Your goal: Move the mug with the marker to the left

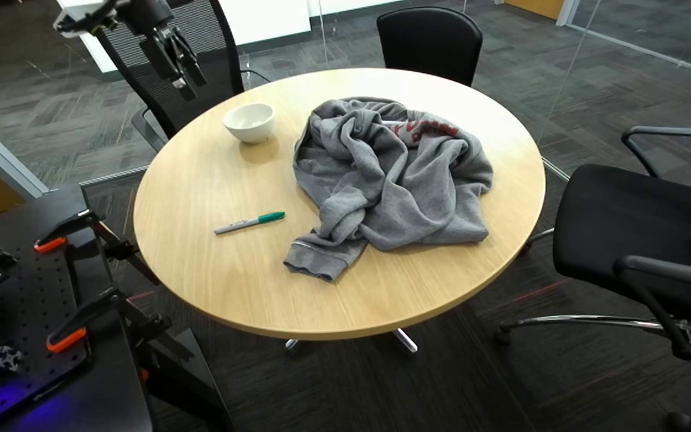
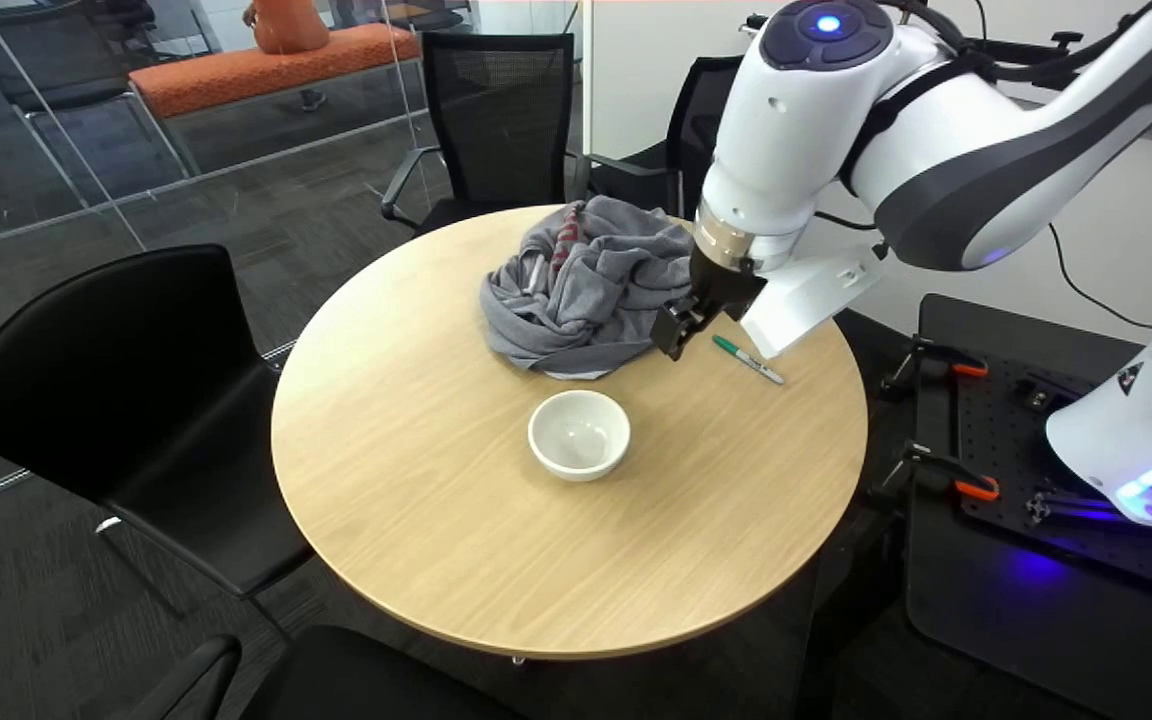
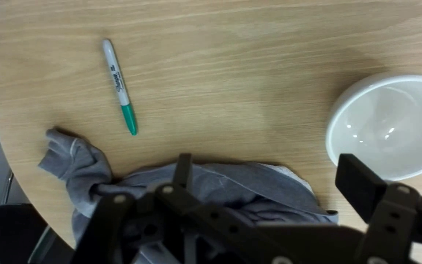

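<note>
The mug is a small white bowl-like cup standing upright on the table in both exterior views; in the wrist view it is at the right edge, partly cut off. It looks empty. The marker, grey with a green cap, lies flat on the table, apart from the mug, in both exterior views; it also shows at the upper left of the wrist view. My gripper is open and empty above the table; it shows in both exterior views.
A heaped grey sweatshirt lies on the round wooden table beside the mug and marker. It also shows below my fingers in the wrist view. Black chairs stand around the table. The robot's dark base stand is beside it.
</note>
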